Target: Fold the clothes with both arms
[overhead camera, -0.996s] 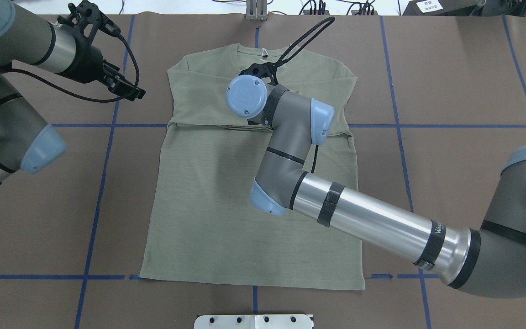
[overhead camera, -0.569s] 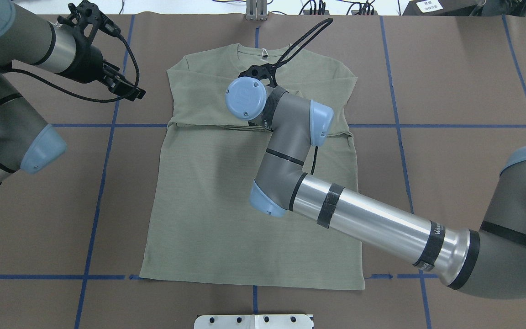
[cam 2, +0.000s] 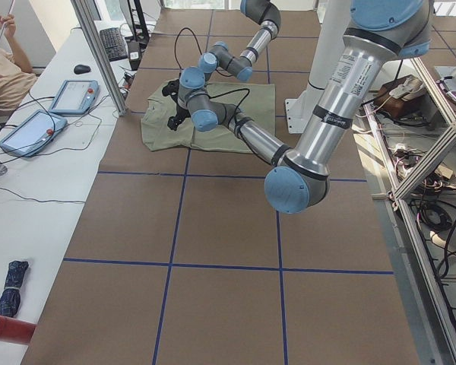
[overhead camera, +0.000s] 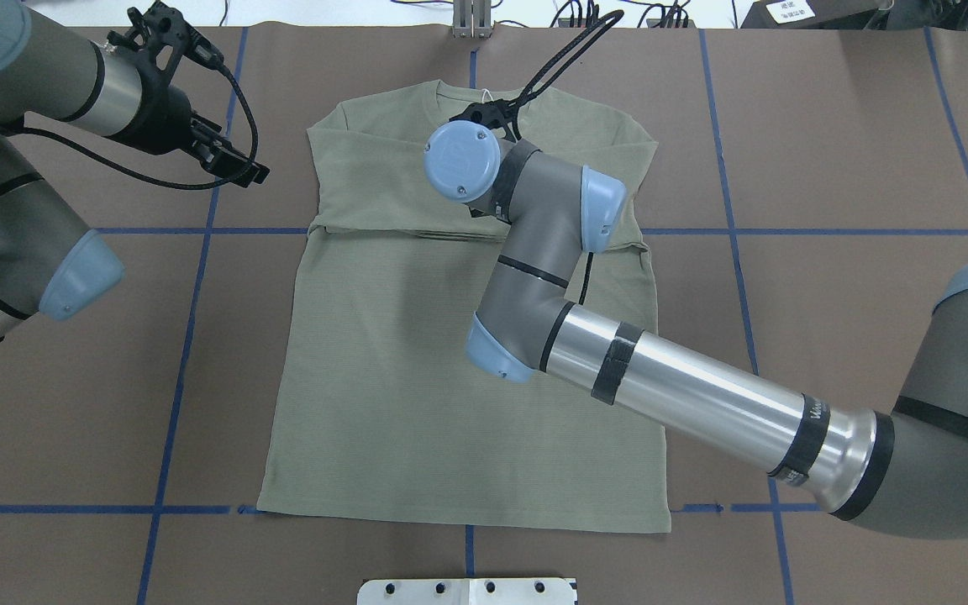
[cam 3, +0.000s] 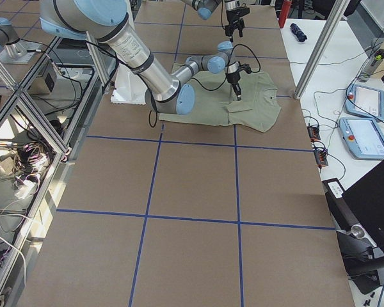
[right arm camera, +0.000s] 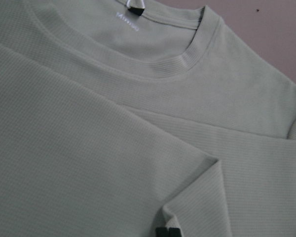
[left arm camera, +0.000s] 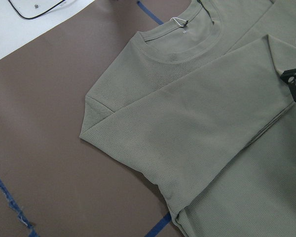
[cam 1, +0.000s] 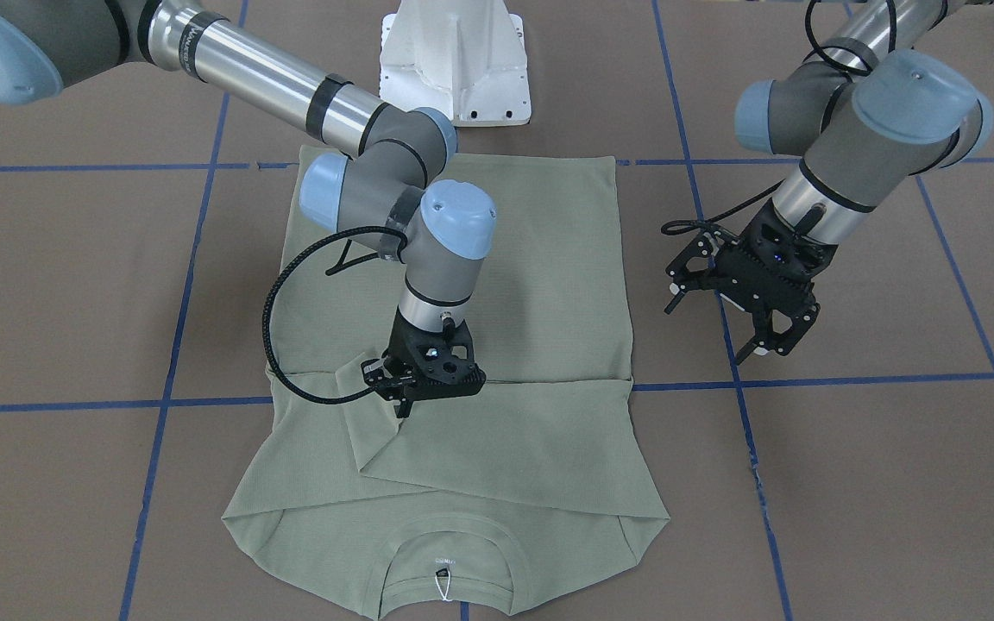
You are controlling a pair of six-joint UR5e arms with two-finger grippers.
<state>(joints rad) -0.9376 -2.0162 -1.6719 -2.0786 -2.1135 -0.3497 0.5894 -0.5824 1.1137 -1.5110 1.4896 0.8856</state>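
In the front view I saw the right gripper [cam 1: 404, 404] closed on a sleeve [cam 1: 368, 423] of the shirt [cam 1: 540, 259], the left gripper [cam 1: 769, 348] spread wide, holding nothing. From overhead, the shirt lay flat on the table [overhead camera: 828, 126]

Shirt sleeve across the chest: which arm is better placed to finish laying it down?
Right: the right end effector grips the sleeve cuff; the left end effector hangs open, off the shirt.
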